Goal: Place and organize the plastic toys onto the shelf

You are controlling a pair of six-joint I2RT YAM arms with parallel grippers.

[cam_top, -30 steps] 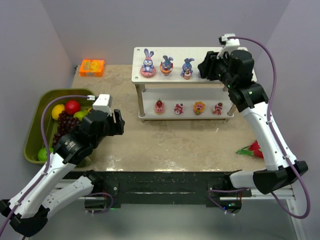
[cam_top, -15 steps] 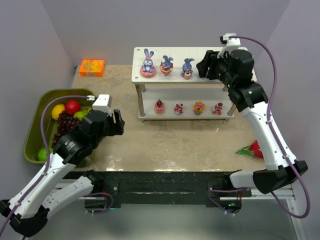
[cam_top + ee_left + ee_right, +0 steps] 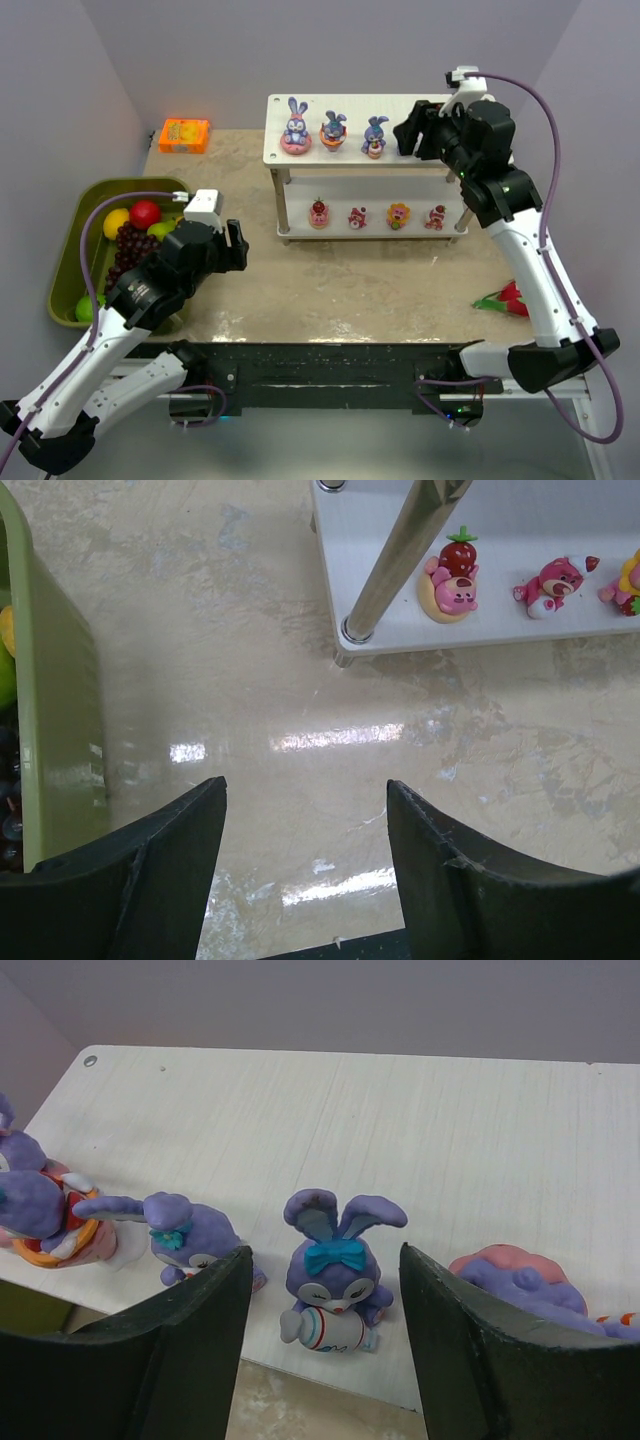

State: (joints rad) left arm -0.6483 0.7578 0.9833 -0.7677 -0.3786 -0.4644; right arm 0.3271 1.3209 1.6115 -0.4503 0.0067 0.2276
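Right wrist view: the right gripper has its fingers apart, one on either side of a bow bunny; the bunny stands upright near the front edge of the shelf top board, with nothing clamped; my judgement is that this spot carries on the row of bunnies beside it. The neighbour bunny leans, ears sideways; a third bunny on an orange-pink base is cut off by the frame edge; a fourth lies half behind a finger, pose unclear.

Top view: the right arm covers the right end of the top board, so the bunnies cannot all be counted; I cannot tell which of those seen here is the bow bunny. Four small figures line the lower board, well spaced and facing out.

The left gripper hovers over the table beside the bin, fingers apart, holding nothing, probably waiting clear of the shelf. The fruit in the bin is partly hidden by that arm; a dragon fruit lies partly behind the right arm.
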